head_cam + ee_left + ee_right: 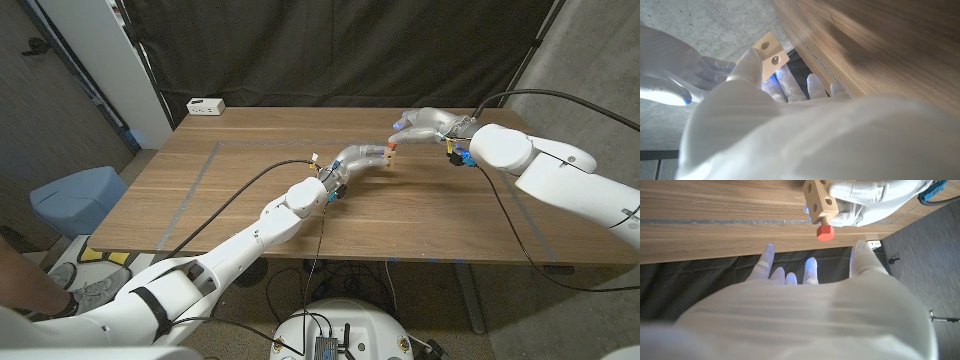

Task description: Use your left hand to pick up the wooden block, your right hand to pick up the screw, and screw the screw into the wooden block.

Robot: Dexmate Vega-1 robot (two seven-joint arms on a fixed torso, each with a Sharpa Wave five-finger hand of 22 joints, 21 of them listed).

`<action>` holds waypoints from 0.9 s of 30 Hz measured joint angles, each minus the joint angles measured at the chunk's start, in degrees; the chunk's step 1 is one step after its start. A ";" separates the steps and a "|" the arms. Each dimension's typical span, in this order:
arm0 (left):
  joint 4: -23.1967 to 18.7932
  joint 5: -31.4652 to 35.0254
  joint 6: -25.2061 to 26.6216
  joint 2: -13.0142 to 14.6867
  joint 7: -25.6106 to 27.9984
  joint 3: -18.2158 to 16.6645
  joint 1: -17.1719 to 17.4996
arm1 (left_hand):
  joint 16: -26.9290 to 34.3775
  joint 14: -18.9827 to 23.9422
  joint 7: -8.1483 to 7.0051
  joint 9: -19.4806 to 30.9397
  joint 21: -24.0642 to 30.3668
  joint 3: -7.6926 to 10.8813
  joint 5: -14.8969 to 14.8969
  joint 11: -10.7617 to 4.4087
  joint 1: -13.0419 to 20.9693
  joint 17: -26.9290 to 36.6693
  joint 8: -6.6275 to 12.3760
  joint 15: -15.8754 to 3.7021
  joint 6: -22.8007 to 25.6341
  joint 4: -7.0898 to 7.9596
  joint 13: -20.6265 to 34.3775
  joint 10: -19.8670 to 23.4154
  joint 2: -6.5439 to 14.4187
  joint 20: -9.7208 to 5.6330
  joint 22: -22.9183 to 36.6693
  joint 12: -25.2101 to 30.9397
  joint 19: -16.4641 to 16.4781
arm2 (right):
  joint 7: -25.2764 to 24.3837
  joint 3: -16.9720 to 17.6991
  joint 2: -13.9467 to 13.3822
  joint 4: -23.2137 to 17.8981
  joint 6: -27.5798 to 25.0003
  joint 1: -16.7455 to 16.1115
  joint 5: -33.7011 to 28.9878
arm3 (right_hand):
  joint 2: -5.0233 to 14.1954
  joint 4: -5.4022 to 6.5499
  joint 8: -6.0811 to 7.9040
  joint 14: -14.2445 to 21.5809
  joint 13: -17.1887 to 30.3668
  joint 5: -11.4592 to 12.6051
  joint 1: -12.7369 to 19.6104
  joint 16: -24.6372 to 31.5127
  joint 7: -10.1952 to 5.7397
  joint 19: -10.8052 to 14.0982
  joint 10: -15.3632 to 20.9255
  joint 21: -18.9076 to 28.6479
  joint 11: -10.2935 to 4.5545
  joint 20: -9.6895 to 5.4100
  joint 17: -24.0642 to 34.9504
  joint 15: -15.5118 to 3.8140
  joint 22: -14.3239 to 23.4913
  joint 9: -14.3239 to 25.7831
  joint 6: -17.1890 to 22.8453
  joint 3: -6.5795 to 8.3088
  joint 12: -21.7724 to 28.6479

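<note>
The left hand (358, 158) is gripping the wooden block (391, 155) and holding it up over the middle of the table (230, 200). The red-headed screw (824, 231) is sitting in the block's face, its shaft already in a hole. The right hand (425, 125) is hovering just beside it, fingers (810, 270) spread apart and holding nothing, not touching the screw head.

Both arms (250, 240) wear smooth white shells; each robot hand (352, 160) is pale grey (black cables trail beside the wrists).
</note>
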 measured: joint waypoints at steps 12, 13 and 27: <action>-0.45 0.24 0.20 0.00 0.37 0.08 0.22 | 0.00 0.00 0.00 0.01 0.00 -0.06 0.00 0.01 0.00 0.00 0.00 0.00 0.00 -0.06 -0.02 -0.01 0.00 0.00 0.00 -0.11 0.00 | 3.87 -2.64 -1.48 -1.59 -4.48 4.35 -0.72 | -0.45 0.23 0.40 0.72 0.00 0.00 0.45 0.00 0.96 0.00 0.41 0.00 0.41 0.00 0.00 0.71 0.00 0.14 2.86 0.23 0.00; -0.47 0.26 0.23 0.00 0.39 0.08 0.22 | 0.00 0.00 0.00 0.01 0.00 -0.06 0.00 0.01 0.00 0.00 0.00 0.00 0.00 -0.06 -0.02 -0.01 0.00 0.00 0.00 -0.12 0.00 | 4.22 -2.72 -1.50 -1.62 -4.83 4.47 -0.90 | -0.45 0.23 0.41 0.72 0.00 0.00 0.45 0.00 0.98 0.00 0.41 0.00 0.41 0.00 0.00 0.71 0.00 0.14 3.26 0.23 0.00; -0.56 0.80 0.46 -0.10 0.51 0.41 -0.01 | 0.00 0.00 0.00 -0.03 0.00 -0.07 0.00 0.07 0.00 0.00 -0.07 0.00 0.00 -0.07 -0.05 -0.07 0.00 0.00 0.00 -0.15 0.00 | 9.35 -7.43 -1.44 -1.91 -8.83 10.48 -4.00 | -0.45 0.46 0.85 0.72 0.00 -0.46 0.45 0.00 1.30 -0.52 0.73 0.00 0.71 -0.94 0.01 0.70 0.00 0.67 4.22 0.46 0.00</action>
